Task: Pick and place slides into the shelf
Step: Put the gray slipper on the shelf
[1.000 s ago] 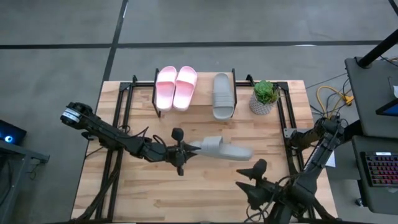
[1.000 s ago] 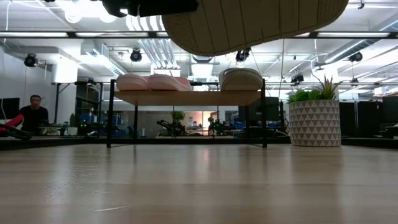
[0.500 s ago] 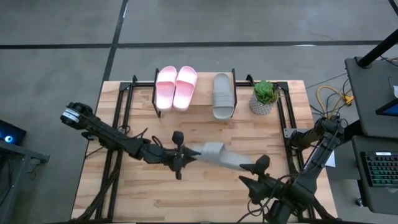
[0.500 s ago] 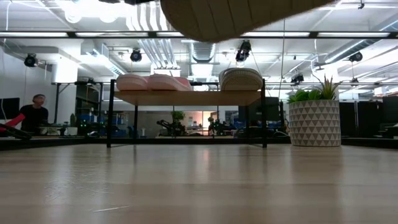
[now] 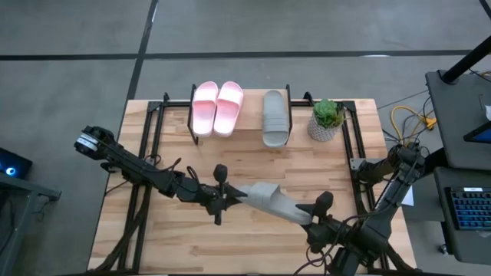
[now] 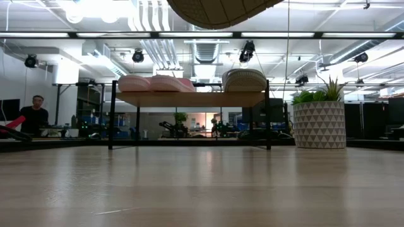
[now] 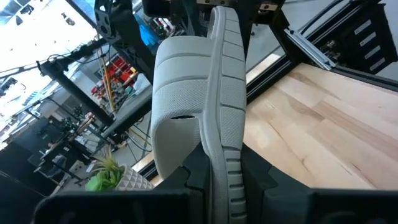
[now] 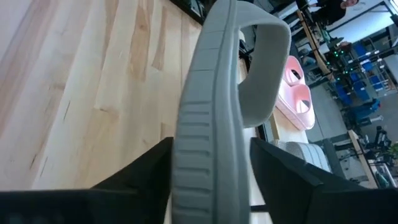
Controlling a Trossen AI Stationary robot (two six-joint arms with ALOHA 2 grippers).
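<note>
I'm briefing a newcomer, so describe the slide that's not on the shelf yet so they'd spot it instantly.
Start at the wooden table, with the shelf at its far edge. Nearer than the shelf, a grey slide hangs in the air between the left pincer and right pincer; the other three lie on the shelf.

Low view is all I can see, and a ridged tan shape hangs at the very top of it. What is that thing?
Observer: It is the sole of a grey slide, held in the air above the table. The high view shows its strap side.
Operator: What keeps it up there?
Observer: The left gripper is shut on one end of it, as the left wrist view shows.
Operator: And the other arm?
Observer: The right gripper is at the slide's opposite end.
</note>
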